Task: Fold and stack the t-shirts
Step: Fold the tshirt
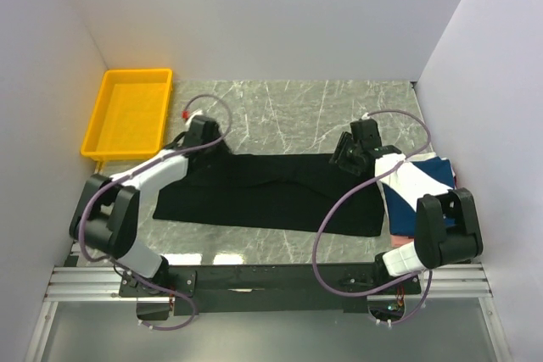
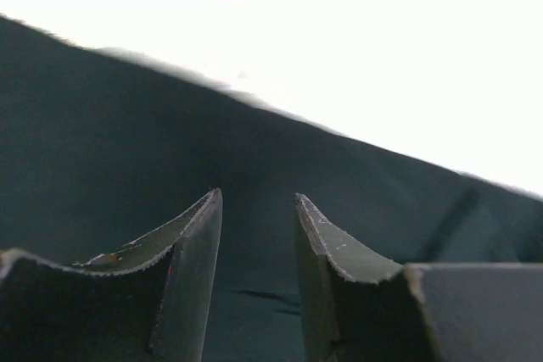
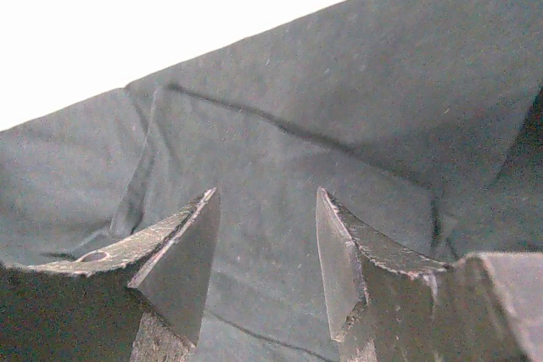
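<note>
at the far left, one yellow tray (image 1: 127, 116) sits on the marble table (image 1: 288, 108), well apart from any cloth. the left gripper (image 1: 202, 135) is low over the far left corner of the one black t-shirt (image 1: 271, 197). in its wrist view the fingers (image 2: 191, 260) stand apart, dark cloth shows through the gap, and nothing is pinched.

the shirt lies spread as a long band across the middle of the table, mostly flat, with a few soft creases. it looks light and limp, with no stiffness of its own, so it will likely sag from wherever it is lifted and trail the rest behind. on smooth stone it should slide easily. it is not fragile. the best hold is probably a shallow pinch on the far edge at both corners together, so the fold comes over evenly.

the right gripper (image 1: 348, 152) is at the far right corner of the same shirt, its fingers (image 3: 352, 252) likewise parted over a creased patch, holding nothing.

at the right edge is one folded stack (image 1: 438, 165), partly under the right arm. navy shows plainly, but how many shirts it holds i cannot tell.
</note>
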